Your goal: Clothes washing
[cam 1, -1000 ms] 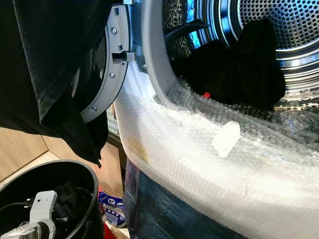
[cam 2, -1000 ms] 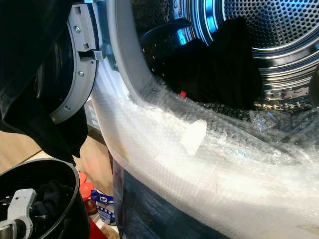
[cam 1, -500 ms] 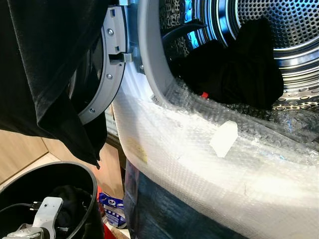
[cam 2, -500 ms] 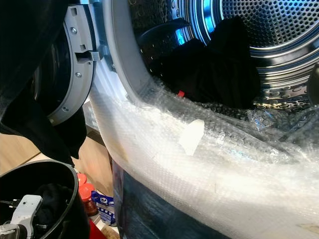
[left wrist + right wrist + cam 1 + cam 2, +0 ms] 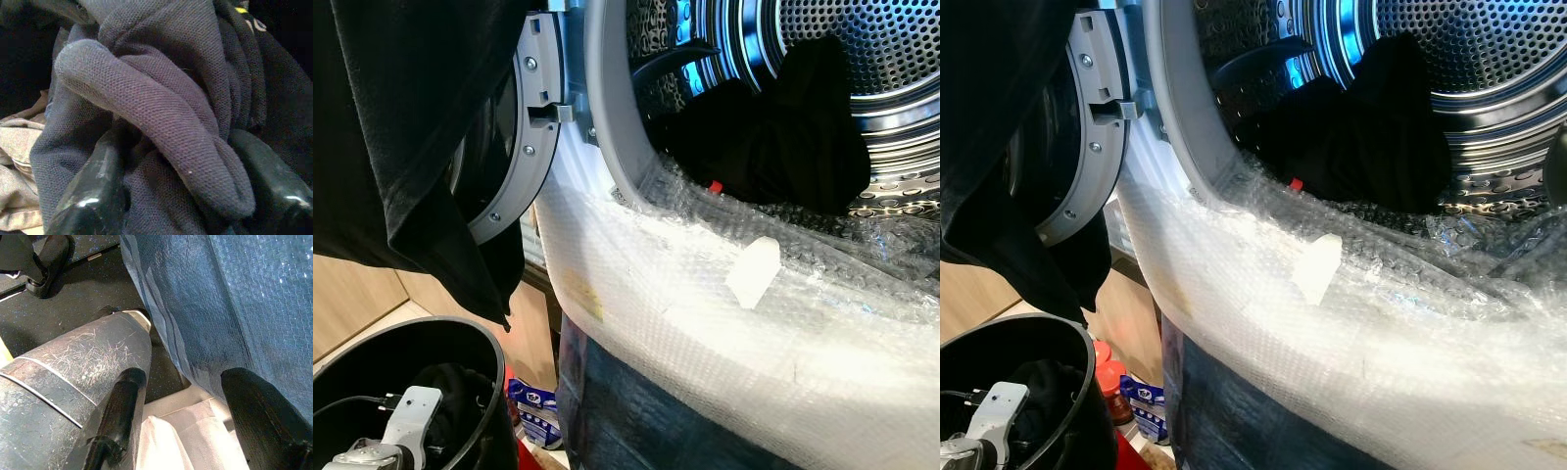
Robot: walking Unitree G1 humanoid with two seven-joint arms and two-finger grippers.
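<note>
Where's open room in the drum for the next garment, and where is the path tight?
Free: upper right of the drum, bare perforated wall above the dark clothes. Also the bubble wrap over the door sill. Crowded: drum floor under that pile, and the black basket, where the left gripper fingers straddle a dark garment.

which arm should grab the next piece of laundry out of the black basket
Left. The left gripper is already down in the black basket, fingers either side of a dark knit garment. The right gripper hangs low beside the washer's blue wrap.
</note>
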